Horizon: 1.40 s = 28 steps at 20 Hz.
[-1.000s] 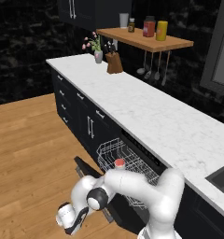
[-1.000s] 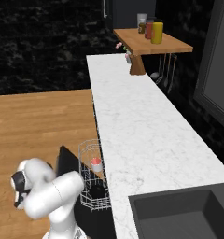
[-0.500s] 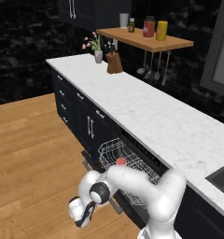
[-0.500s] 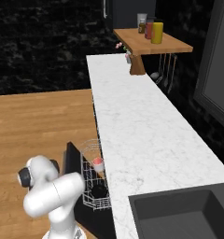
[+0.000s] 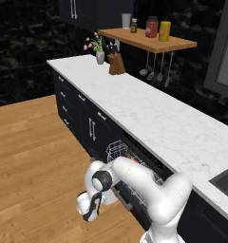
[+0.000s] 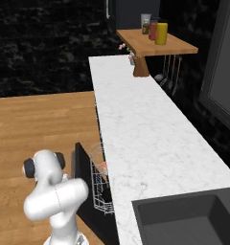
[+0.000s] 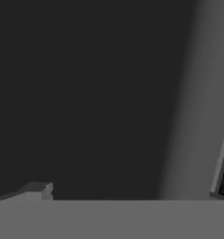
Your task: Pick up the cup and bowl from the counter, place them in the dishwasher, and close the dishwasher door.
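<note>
My gripper (image 5: 91, 212) hangs low over the wooden floor, just in front of the dishwasher (image 5: 135, 163). It is open and holds nothing. One fingertip (image 7: 37, 189) shows far to the left in the hand view, against a flat dark panel (image 7: 95, 93) very close ahead. The dishwasher door (image 6: 81, 167) stands tilted steeply up, partly shut. Behind it the white wire rack (image 6: 98, 184) holds the cup (image 6: 103, 166), whose red top shows. A dark shape low in the rack (image 6: 106, 194) looks like the bowl. The counter (image 6: 136, 129) runs above.
Dark cabinets with silver handles (image 5: 90, 126) line the wall left of the dishwasher. A knife block (image 5: 117, 65) and flower vase (image 5: 100, 56) stand at the counter's far end, under a wooden shelf with jars (image 5: 156, 29). A sink (image 6: 189, 220) lies nearby.
The hand has swung in towards the dishwasher front and the fingers have spread wider. The door stands steeper than a second ago.
</note>
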Tool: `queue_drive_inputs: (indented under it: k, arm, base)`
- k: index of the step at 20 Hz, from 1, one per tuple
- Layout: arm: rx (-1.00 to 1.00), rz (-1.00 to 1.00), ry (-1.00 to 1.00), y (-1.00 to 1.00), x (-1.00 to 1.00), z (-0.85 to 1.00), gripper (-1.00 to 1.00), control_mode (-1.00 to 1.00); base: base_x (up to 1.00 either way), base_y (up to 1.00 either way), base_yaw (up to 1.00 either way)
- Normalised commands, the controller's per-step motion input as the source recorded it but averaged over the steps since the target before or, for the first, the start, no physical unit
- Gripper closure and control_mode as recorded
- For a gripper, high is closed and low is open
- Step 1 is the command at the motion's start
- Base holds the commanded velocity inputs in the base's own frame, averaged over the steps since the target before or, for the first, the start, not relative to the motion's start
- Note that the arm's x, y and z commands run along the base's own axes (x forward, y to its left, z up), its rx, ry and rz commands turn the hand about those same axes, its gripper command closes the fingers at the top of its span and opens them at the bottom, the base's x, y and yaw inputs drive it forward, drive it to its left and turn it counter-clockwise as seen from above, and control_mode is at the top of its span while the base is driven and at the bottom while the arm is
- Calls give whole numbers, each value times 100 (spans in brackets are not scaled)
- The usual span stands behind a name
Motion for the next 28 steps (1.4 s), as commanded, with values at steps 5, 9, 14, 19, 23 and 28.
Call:
queue_drive_inputs:
  k: [5, 9, 14, 19, 23, 28]
  arm:
    - [0, -4, 0, -100, 40, 7, -100, -100]
    - [0, 0, 3, -100, 47, 4, -100, -100]
    - [1, 0, 0, -100, 48, 1, -100, -100]
    - [2, 0, 0, -100, 53, 0, -100, -100]
    - [2, 0, 0, -100, 55, 0, -100, -100]
    - [0, 1, 0, -100, 36, -2, -100, -100]
  base:
    - [0, 0, 0]
    - [0, 0, 0]
    - [0, 0, 0]
    - [0, 0, 0]
    - [0, 0, 0]
    - [0, 0, 0]
